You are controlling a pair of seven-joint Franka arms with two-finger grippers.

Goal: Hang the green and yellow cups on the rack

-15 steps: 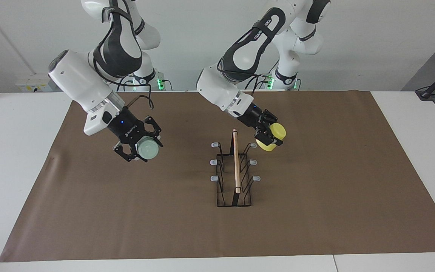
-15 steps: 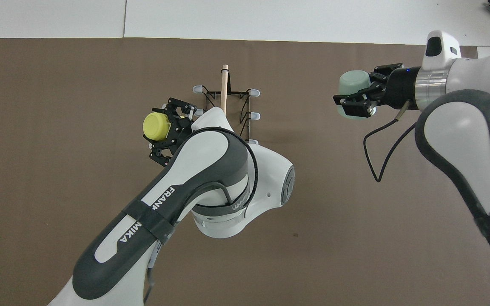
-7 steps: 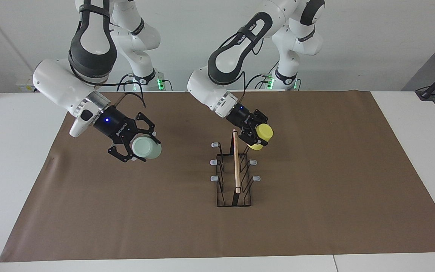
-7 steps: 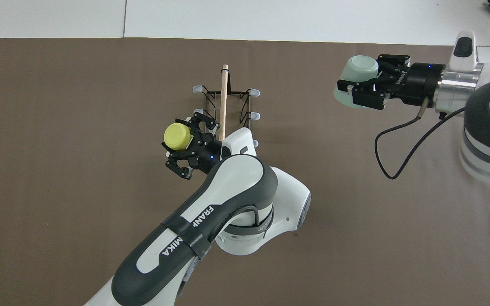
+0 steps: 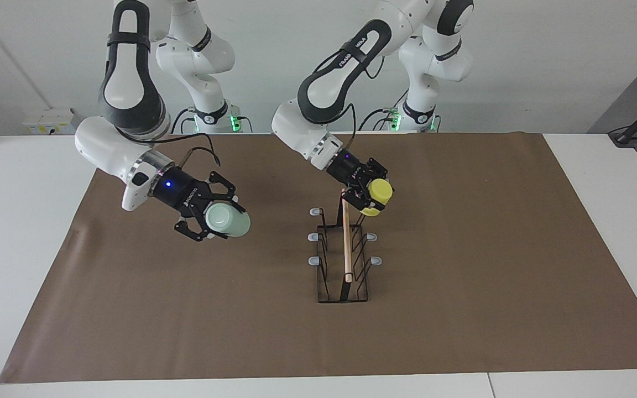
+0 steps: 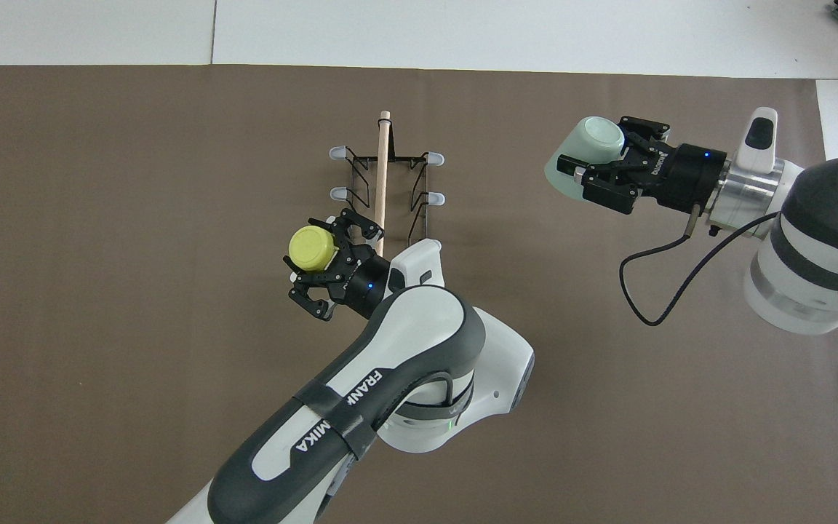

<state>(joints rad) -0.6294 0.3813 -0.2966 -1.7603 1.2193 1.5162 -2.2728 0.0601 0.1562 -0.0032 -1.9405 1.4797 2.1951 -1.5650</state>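
The black wire rack (image 5: 345,250) (image 6: 384,182), with a wooden top rod and grey-tipped pegs, stands mid-table. My left gripper (image 5: 371,200) (image 6: 317,252) is shut on the yellow cup (image 5: 378,194) (image 6: 311,245). It holds the cup in the air at the rack's end nearest the robots, on the left arm's side, base tilted upward. The cup and gripper hide the peg there, and I cannot tell whether they touch it. My right gripper (image 5: 216,222) (image 6: 597,166) is shut on the green cup (image 5: 229,220) (image 6: 583,154), over the mat toward the right arm's end.
A brown paper mat (image 5: 462,309) covers most of the white table (image 5: 20,232). A black cable (image 6: 652,284) loops from the right wrist. Several rack pegs (image 5: 312,236) stand bare.
The left gripper has carried the yellow cup in against the rack's near end. The right gripper has turned and brought the green cup a little toward the rack.
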